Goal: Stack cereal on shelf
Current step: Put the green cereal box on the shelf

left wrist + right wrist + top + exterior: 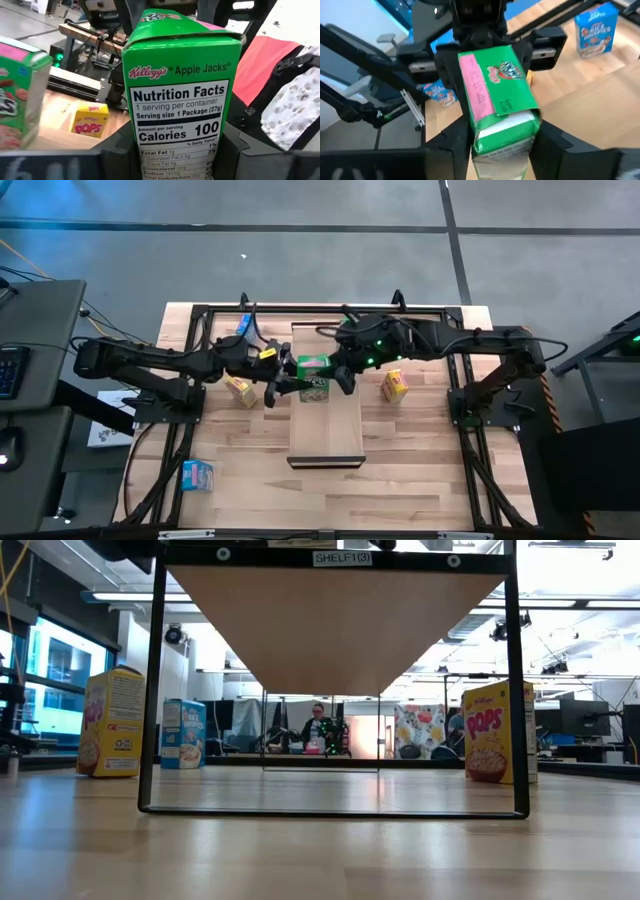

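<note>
Two green cereal boxes sit close together over the far half of the shelf, one farther and one nearer. My left gripper reaches in from the table's left and is shut on a green box. A second green box shows beside it. My right gripper comes from the right and is shut on a green box, with the left gripper straight behind it. I cannot tell whether both grippers hold the same box. My left gripper pinches an upright green box between its two fingers, on the wide faces beside the nutrition panel. It comes level from the table's left. The box's foot is hidden. My right gripper pinches a green box between its fingers, by the sides under the pink-and-green top. It comes from the table's right, slanting down. What the box rests on is hidden.
Two yellow boxes stand on the table either side of the shelf. One blue box is far left and another near left. The shelf stands raised on a black frame. A person sits in the room behind.
</note>
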You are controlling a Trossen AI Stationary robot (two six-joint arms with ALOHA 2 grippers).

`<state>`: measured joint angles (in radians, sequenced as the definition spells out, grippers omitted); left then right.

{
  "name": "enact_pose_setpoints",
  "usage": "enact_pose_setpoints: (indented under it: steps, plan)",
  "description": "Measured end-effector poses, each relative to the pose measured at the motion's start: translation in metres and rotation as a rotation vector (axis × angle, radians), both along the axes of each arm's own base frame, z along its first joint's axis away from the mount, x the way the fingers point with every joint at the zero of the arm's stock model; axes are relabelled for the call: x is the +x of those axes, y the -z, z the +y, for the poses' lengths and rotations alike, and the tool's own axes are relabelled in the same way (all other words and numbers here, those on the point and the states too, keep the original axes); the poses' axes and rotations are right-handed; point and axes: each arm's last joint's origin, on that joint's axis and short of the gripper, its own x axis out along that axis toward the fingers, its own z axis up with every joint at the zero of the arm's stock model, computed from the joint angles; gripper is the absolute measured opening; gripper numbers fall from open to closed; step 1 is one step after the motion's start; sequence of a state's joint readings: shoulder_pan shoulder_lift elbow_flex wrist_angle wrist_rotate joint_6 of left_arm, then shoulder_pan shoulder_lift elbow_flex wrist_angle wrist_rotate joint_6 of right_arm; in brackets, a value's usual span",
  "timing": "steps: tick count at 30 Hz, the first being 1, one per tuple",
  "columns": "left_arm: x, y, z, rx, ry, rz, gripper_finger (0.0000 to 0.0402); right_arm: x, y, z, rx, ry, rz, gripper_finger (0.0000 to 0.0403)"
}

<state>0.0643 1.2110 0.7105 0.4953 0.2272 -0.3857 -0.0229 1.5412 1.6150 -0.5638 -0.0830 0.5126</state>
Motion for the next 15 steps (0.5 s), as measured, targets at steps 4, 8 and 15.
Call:
enact_pose_setpoints:
  steps: [4,8,15]
  plan:
    - [-0.013,-0.005,0.01,0.026,-0.043,0.04,0.0144,-0.014,-0.012,-0.008,-0.001,0.023,-0.023,0.0185]
    - [-0.033,-0.014,0.02,0.065,-0.179,0.069,0.0141,-0.034,-0.024,-0.012,0.002,0.046,-0.023,0.0209]
    - [-0.04,-0.014,0.024,0.15,-0.572,0.127,0.014,-0.065,-0.031,-0.011,-0.052,0.148,0.048,0.022]
